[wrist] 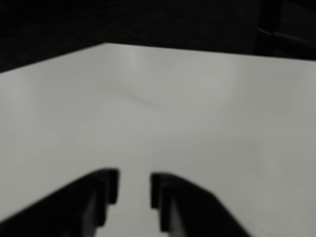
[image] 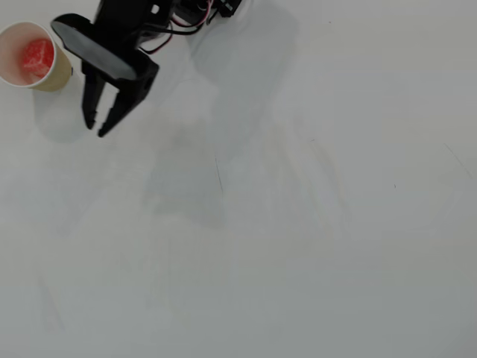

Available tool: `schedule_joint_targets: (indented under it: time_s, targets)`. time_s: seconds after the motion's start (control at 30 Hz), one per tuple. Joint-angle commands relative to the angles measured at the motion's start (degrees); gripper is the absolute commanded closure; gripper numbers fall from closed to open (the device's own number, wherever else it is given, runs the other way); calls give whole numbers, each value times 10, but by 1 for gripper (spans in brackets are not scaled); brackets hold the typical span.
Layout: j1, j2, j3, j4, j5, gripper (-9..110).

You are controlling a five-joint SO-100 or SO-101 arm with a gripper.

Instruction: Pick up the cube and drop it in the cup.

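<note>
White surface (image: 298, 224) is sitting bare apart from the cup (image: 54, 77) at the overhead view's top left. Cube (image: 37, 55) is lying inside it. Fingers (image: 95, 124), slightly parted and holding nothing, are hovering just right of the cup, pointing away from it.

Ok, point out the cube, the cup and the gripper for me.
cube (image: 37, 55), overhead view, its red top face inside the cup.
cup (image: 58, 74), overhead view, tan outer wall.
gripper (image: 96, 123), overhead view, between its fingertips.
</note>
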State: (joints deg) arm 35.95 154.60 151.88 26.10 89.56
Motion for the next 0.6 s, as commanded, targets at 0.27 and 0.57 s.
schedule_joint_targets:
  time_s: [0.27, 0.57]
  targets:
    - [-98, 133, 78, -9, -11, 98]
    - [-142, 190, 165, 21, -13, 98]
